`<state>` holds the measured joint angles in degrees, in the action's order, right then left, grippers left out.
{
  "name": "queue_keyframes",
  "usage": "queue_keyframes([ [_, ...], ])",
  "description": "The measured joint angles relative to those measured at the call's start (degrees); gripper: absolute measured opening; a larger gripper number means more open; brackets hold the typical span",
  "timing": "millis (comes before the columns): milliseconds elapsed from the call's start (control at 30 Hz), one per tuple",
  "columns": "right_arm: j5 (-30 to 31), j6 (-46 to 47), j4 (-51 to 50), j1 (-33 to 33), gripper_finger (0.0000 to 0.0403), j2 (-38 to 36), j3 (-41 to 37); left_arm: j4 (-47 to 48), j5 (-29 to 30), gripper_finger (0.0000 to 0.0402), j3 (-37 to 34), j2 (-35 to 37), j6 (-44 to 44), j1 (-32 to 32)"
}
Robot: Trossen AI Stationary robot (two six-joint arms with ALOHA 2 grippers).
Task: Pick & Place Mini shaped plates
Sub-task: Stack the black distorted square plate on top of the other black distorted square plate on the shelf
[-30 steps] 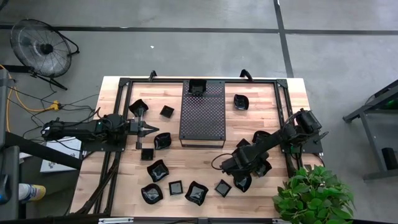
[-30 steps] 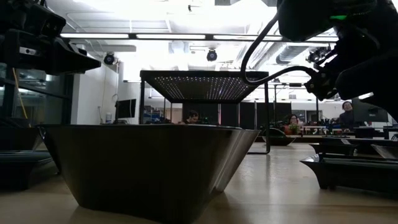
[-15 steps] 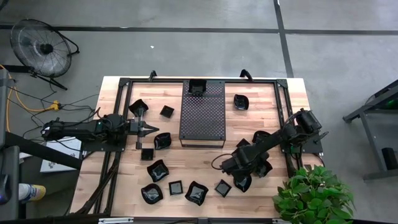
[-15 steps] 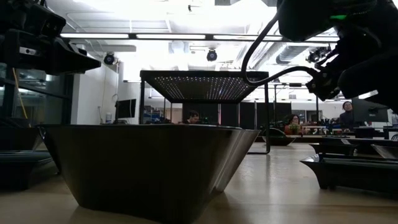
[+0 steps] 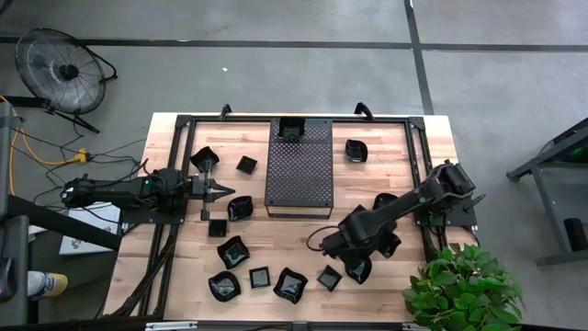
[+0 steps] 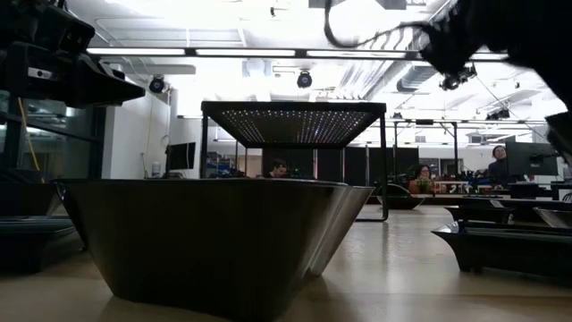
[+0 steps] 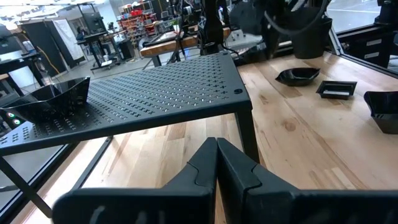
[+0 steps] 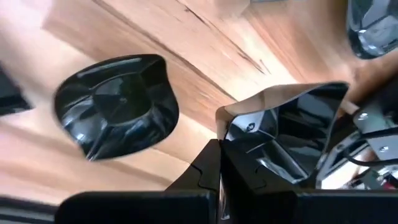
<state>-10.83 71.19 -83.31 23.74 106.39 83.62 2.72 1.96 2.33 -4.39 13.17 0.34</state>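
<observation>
Overhead, the mini shaped plates (image 5: 290,284) lie scattered over the wooden bench (image 5: 386,161), most in a cluster at the near edge, others at the far left and far right. One square plate (image 5: 291,130) sits on the far end of the raised perforated tray (image 5: 299,175), whose long axis runs near to far. The right pincer (image 5: 336,245), near-right of the tray, is pressed together on the rim of a square plate (image 8: 292,140); the wrist view shows that plate tilted, its hollow facing the camera, above a wavy-edged plate (image 8: 118,106) lying flat on the wood. The left pincer (image 5: 227,190), pressed together and holding nothing, points toward the tray's left side. No legible writing appears on the plates.
</observation>
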Motion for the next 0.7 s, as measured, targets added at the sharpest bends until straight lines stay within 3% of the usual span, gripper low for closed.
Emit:
queue_keyframes([
  [233, 1.8, -5.4, -4.7, -2.1, 0.0000, 0.0, 7.8, 0.0, 0.0, 0.0001, 0.0, 0.0, 0.0, 0.0],
  [500, 8.7, -13.6, -6.0, -4.8, 0.0000, 0.0, 16.3, 0.0, 0.0, 0.0001, 0.0, 0.0, 0.0, 0.0],
  [700, 12.5, -27.0, -6.6, -6.6, 0.0000, 0.0, 21.9, 0.0, 0.0, 0.0001, 0.0, 0.0, 0.0, 0.0],
])
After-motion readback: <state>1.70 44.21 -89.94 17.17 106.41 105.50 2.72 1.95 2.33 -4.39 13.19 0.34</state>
